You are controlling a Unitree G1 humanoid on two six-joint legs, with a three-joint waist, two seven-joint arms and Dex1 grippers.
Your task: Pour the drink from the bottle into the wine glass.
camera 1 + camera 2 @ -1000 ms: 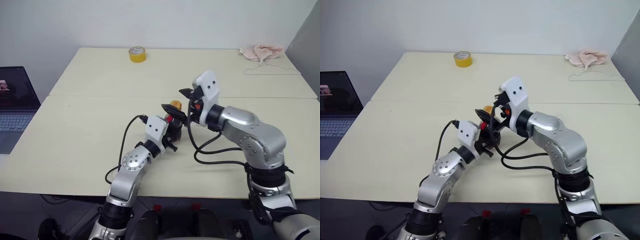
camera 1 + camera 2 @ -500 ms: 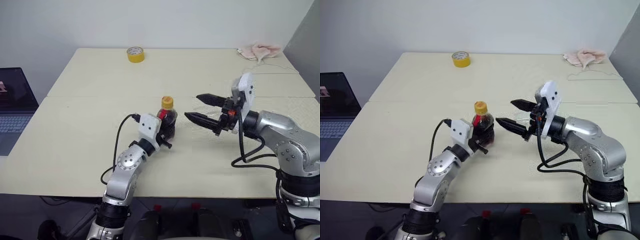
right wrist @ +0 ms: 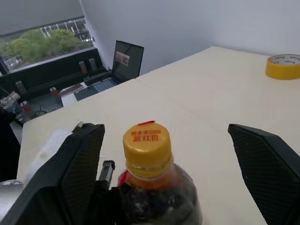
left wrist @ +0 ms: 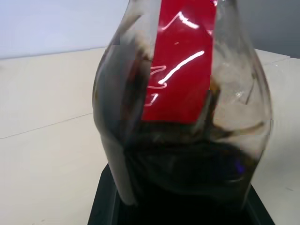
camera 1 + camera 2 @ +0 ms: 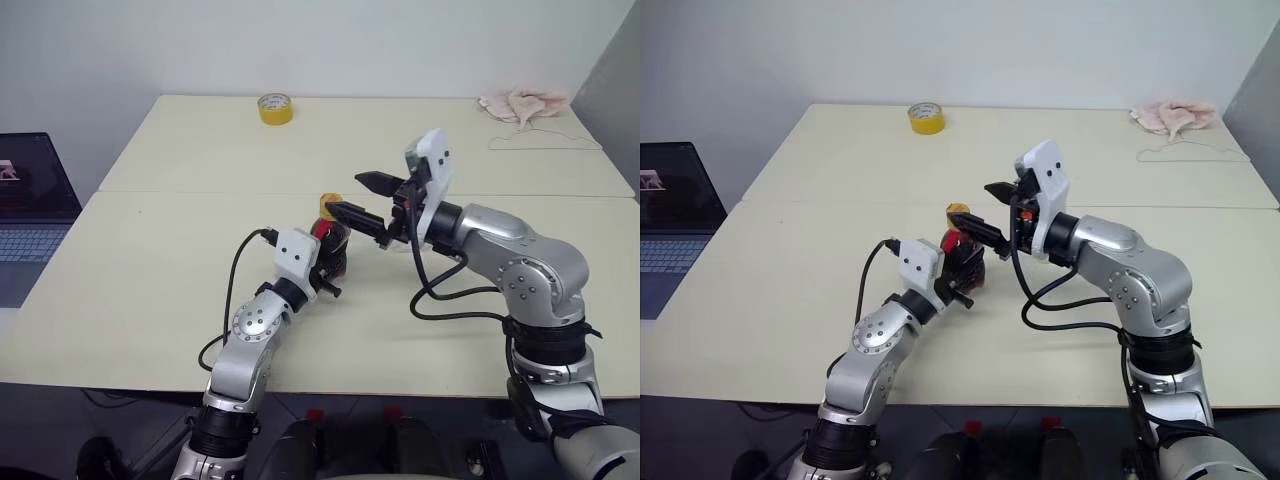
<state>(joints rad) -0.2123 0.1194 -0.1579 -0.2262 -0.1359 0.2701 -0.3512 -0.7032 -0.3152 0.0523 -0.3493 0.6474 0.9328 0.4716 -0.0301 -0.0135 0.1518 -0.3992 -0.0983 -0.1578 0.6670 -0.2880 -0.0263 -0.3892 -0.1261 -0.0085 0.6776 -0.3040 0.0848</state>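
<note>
Open table (image 5: 150, 270) surrounds the bottle (image 5: 334, 245); tape roll (image 5: 274, 108) stands well apart.

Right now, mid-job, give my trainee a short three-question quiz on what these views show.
1. True or false: the left gripper is shut on the bottle.
2. The right gripper has its jaws: A) clamped on the cap, B) open on either side of the cap, C) shut beside the tape roll.
3. Fill in: the cap on the bottle is ____ in colour.

Key: 1 true. 2 B. 3 yellow.
</note>
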